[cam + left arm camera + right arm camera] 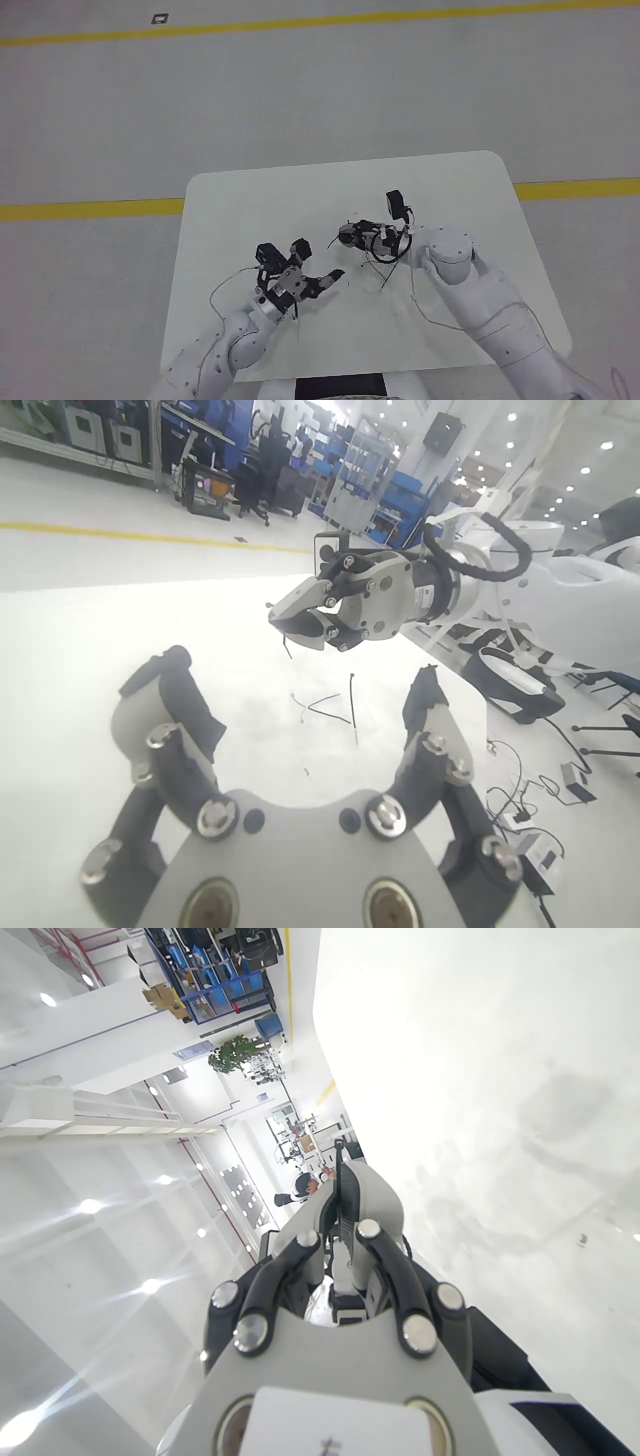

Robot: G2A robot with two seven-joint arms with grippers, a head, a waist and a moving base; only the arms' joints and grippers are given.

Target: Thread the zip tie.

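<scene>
My right gripper [343, 238] hovers over the middle of the white table [450, 190], shut on a thin black zip tie [340, 1178]. The tie's head sticks out past the fingertips, and a short end [287, 646] hangs below the jaws. My left gripper [316, 262] is open and holds nothing. It sits a short way off, facing the right gripper, with its black-padded fingers [429, 705] spread wide. Between the two grippers, spare ties lie on the table: a straight black one [352, 706], a bent black one [327, 706] and a small white one [300, 706].
The table's edge [470, 687] runs close behind the right arm, with cables and equipment on the floor beyond it. The far half of the table [300, 200] is bare. A small dark speck [306, 771] lies near my left gripper.
</scene>
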